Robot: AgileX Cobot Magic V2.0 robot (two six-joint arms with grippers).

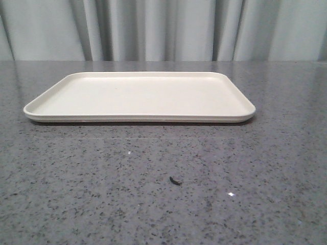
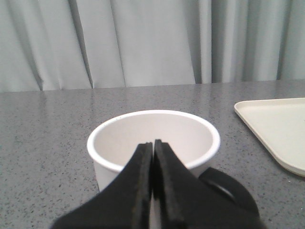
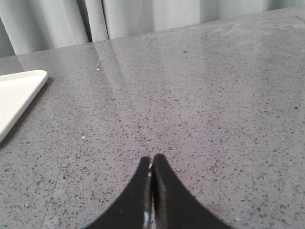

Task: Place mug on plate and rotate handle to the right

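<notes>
both end effectors pressed closed, empty — left (image 2: 153, 143) over mug (image 2: 153, 138); right (image 3: 152, 160) above table (image 3: 214, 95)

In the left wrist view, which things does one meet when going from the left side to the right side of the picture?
Mug → handle → plate. The shut left pincer lies in front of the mug, so it has no clear place of its own in this order.

Front view low over table (image 1: 163, 204), both wrist views close, sharing plate (image 1: 138, 97) edges
</notes>
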